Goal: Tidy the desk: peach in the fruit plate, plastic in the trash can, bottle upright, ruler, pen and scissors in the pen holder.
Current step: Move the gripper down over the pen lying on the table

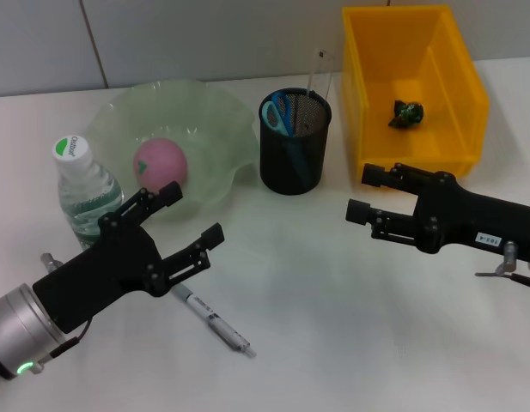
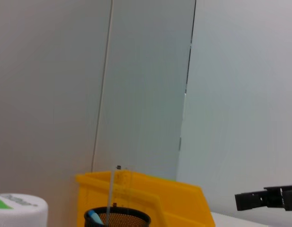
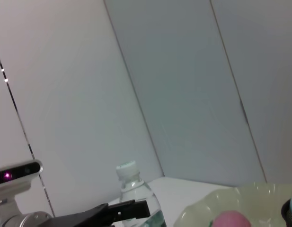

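**One pen left on the tabletop**

The slim grey and clear pen [image 1: 211,319] lies flat on the plain white tabletop [image 1: 333,326], angled, its upper end hidden behind the left gripper [image 1: 189,225]. That gripper hovers well above it with its black fingers spread wide and holding nothing. The lower finger does not touch the pen but only hangs over it.

Behind the left arm the clear plastic water bottle with the white cap and dark green label [image 1: 86,190] stands upright. Beside it, the pink peach [image 1: 160,163] sits in the pale green ruffled glassy fruit plate [image 1: 217,112]. The black wire-mesh pen holder [image 1: 295,146] already carries the light blue scissors [image 1: 277,113] and a thin clear strip that looks like the ruler [image 1: 314,77]. A dark crumpled scrap [image 1: 408,113] rests in the bright yellow rectangular trash can [image 1: 458,77].

The right gripper [image 1: 365,193] waits near the bin's front wall, fingers apart and empty.

Risks: the pen is thin and round, so it may roll or skid if the fingers close off-centre. The left arm's swing could also knock over the nearby bottle.
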### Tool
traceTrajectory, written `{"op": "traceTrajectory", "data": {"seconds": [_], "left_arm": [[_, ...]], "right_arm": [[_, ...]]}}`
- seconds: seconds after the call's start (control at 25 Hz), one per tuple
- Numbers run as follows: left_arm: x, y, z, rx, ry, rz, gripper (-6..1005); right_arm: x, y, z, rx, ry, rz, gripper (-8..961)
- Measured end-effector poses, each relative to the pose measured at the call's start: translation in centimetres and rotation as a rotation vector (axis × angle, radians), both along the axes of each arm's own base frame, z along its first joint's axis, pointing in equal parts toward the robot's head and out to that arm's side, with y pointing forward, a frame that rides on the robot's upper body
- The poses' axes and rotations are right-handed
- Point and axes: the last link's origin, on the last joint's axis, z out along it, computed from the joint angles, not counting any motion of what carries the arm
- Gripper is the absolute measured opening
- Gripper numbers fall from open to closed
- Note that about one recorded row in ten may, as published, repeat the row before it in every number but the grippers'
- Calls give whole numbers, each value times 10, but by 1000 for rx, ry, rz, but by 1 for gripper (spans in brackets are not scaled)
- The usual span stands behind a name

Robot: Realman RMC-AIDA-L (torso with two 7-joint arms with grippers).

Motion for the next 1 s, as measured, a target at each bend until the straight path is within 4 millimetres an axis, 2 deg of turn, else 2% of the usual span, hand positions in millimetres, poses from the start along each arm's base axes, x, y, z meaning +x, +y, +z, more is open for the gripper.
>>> {"op": "traceTrajectory", "data": {"seconds": [0.24, 0.4, 0.44, 0.48, 0.64, 0.88, 1.0], "left_arm": [[-2, 3, 2, -108, 12, 12, 838], [-1, 7, 6, -279, 11, 54, 838], [2, 9, 9, -387, 18, 88, 838], [2, 9, 9, -387, 18, 88, 837], [7, 17, 20, -573, 63, 188, 837], [16, 15, 33, -668, 143, 225, 837], [25, 13, 42, -652, 181, 167, 837]], "right_arm": [[-1, 3, 4, -21, -5, -11, 750], [-1, 6, 8, -13, -18, -7, 750], [-1, 7, 9, -11, -21, -6, 750], [-2, 8, 10, -9, -23, -3, 750], [-4, 12, 13, 1, -35, 7, 750], [-5, 16, 17, 13, -53, 18, 750], [-4, 17, 19, 16, -59, 20, 750]]}}
